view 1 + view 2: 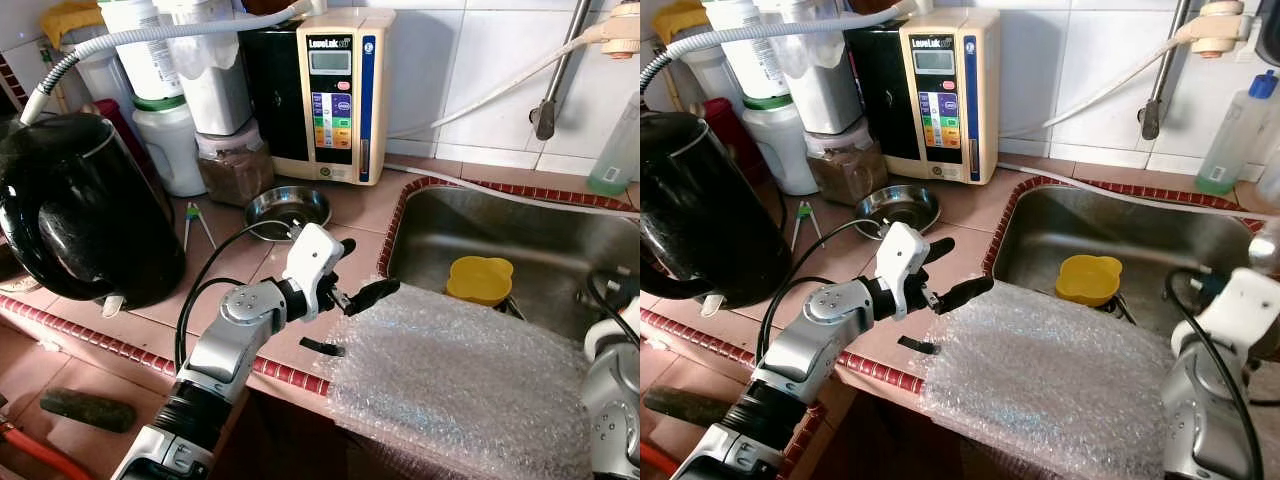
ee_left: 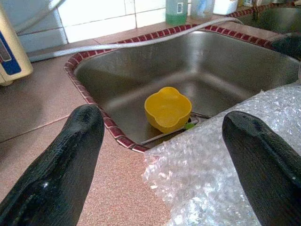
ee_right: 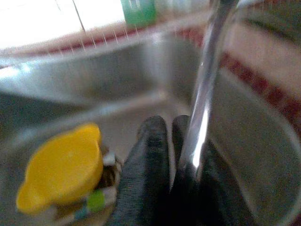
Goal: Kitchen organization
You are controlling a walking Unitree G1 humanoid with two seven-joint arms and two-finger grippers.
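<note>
A sheet of bubble wrap [image 1: 460,380] lies over the counter's front edge and the near rim of the steel sink [image 1: 520,215]. My left gripper [image 1: 368,268] hovers open just above the wrap's left corner, by the sink's red-tiled left rim, with nothing between its fingers [image 2: 70,155]. A yellow bowl [image 1: 480,278] sits in the sink basin beyond the wrap. My right arm [image 1: 1215,370] reaches down at the sink's right side. In the right wrist view my right gripper [image 3: 163,129] is shut, just above the basin near the yellow bowl [image 3: 63,165], with a shiny metal tube [image 3: 204,94] running beside it.
A black kettle [image 1: 80,210] stands at the left. Behind it are plastic containers [image 1: 170,140], a water ioniser [image 1: 335,90] and a small steel bowl [image 1: 288,208]. A small black piece [image 1: 322,347] lies on the counter. A green bottle [image 1: 1230,140] stands behind the sink.
</note>
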